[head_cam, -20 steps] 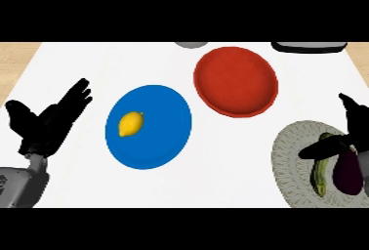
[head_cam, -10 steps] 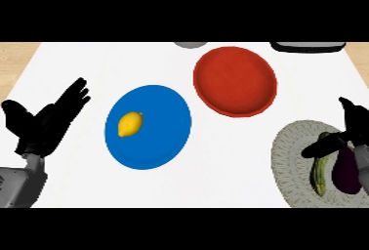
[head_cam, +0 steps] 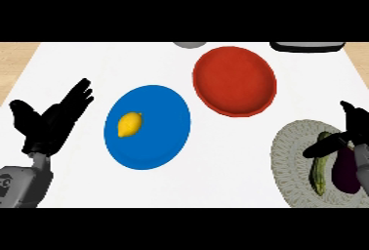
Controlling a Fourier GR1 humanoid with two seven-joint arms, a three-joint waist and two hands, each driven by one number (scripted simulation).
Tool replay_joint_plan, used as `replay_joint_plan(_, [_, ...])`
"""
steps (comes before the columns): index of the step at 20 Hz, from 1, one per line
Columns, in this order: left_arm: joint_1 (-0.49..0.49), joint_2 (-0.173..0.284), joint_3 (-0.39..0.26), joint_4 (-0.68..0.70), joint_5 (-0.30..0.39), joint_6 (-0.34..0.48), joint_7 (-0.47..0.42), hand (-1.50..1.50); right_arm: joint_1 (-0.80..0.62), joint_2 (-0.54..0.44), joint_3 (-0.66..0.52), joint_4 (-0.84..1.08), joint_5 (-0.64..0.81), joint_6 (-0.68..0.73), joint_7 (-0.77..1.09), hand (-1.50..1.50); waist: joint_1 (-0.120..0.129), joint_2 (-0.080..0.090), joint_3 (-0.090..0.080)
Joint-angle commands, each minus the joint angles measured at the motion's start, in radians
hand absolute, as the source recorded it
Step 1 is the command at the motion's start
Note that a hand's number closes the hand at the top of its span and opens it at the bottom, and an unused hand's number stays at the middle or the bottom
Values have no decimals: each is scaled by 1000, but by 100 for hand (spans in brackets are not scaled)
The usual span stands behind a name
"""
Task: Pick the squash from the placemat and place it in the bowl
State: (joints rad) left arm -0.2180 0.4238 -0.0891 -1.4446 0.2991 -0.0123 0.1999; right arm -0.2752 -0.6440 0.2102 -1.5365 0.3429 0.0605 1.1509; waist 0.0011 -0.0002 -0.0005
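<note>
Squash [head_cam: 319, 168] lies on the grey placemat [head_cam: 292, 161] at four o'clock, beside an eggplant [head_cam: 346, 170]. Over the last second the right hand [head_cam: 344, 137] has hovered above it, fingers still open. The red bowl [head_cam: 235, 80] waits at one o'clock; left hand [head_cam: 51, 122] rests spread at nine.

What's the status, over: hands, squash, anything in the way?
Left hand open, resting left. Right hand open above squash on placemat. Eggplant beside it. Red bowl unobstructed.
</note>
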Motion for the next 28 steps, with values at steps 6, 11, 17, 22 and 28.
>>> replay_joint_plan(6, [-39, 2, 46, 26, -9, -32, 39, 0, 32, 121, 9, 67, 78, -2, 97, -150, -2, 0, 0])
replay_joint_plan(11, [-30, -10, 74, 24, -9, -68, 30, 0, -3, 124, -61, 174, 88, 38, 30, -150, 1, 1, 0])
replay_joint_plan(17, [48, 5, 90, -69, -27, -90, 45, 0, 26, 166, -88, 257, 140, 1, -34, -150, 7, 0, 1])
replay_joint_plan(22, [20, -51, 100, 6, -85, -97, -2, 0, 67, 176, -151, 270, 163, 8, -115, -150, -1, 0, 0])
replay_joint_plan(28, [-14, -39, 163, -4, -69, -142, 43, 0, 45, 206, -202, 405, 198, -5, -223, -150, 0, 1, 1])
